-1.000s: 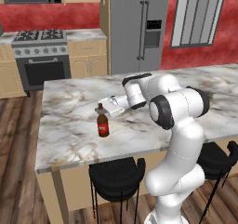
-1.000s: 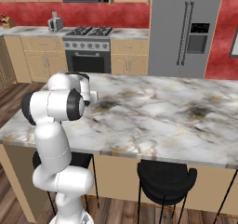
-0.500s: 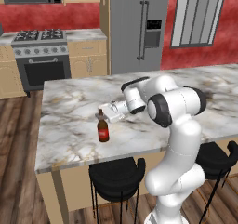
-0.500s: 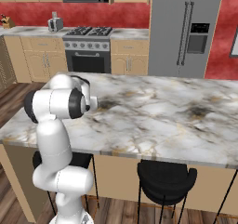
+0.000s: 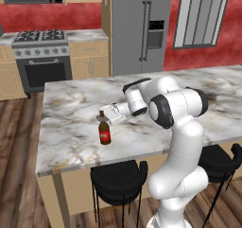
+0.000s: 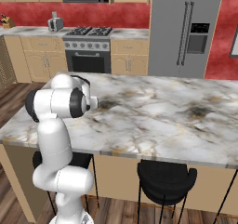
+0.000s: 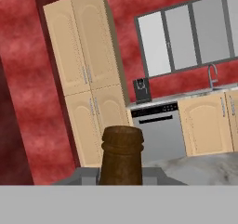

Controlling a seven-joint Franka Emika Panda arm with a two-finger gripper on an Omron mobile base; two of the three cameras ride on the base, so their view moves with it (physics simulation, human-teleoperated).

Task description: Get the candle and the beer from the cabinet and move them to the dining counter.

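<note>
Fingers (image 5: 105,116) level, clamped on beer (image 5: 104,131) neck; arm outstretched.

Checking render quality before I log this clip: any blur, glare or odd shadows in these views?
Left base view: sharp, flat lighting, faint shadow beside the beer on the dining counter. Right base view: even, no glare. Hand view: bottle neck looms large and slightly soft; background tilted.

Brown red-labelled beer (image 5: 104,133) on white-grey veined dining counter (image 5: 71,123)

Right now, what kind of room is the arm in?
A home kitchen, by the look of it: gas stove against the red wall, steel fridge, and a marble island with black stools.
</note>
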